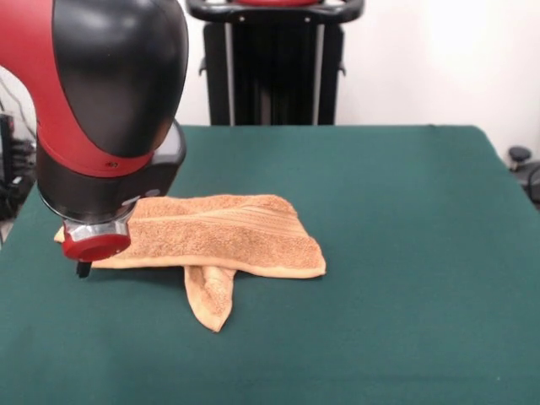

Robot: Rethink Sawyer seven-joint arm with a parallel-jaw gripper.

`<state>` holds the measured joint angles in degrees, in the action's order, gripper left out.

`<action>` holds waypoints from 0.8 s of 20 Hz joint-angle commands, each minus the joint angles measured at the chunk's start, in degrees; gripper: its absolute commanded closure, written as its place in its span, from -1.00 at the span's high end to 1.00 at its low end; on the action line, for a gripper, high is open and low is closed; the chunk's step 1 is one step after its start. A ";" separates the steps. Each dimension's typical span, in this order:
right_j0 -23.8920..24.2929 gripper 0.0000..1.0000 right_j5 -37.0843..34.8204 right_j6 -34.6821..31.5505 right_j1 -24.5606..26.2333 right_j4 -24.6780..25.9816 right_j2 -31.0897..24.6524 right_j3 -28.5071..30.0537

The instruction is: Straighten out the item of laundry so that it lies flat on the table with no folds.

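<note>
Orange-tan towel (228,236) with ribbed band on dark green table (405,253).

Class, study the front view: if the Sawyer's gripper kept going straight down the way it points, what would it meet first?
Probably the left edge of the folded orange-tan terry-cloth towel, or the dark green felt table just beside it. The gripper hangs right at that edge, and depth is unclear from this one view.

Bright even light; soft shadow under towel (224,240); edges perhaps slightly blurred.

No legible text, labels or numbers — none on arm (101,110), towel (221,234) or table (405,253).
</note>
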<state>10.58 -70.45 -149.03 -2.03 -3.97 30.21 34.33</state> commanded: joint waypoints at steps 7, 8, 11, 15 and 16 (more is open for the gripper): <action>-1.63 1.00 -2.11 -9.70 6.19 0.55 -2.62 4.94; -1.64 1.00 -1.83 -9.72 6.21 0.50 -2.68 5.01; -1.65 1.00 -0.75 -9.76 6.36 0.17 -3.14 5.17; -1.84 1.00 -1.46 -9.33 6.57 -0.49 -3.64 4.96; -1.86 1.00 -1.48 -9.72 6.85 -0.82 -3.87 4.89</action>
<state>10.58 -70.44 -149.03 1.09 -3.98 30.30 34.32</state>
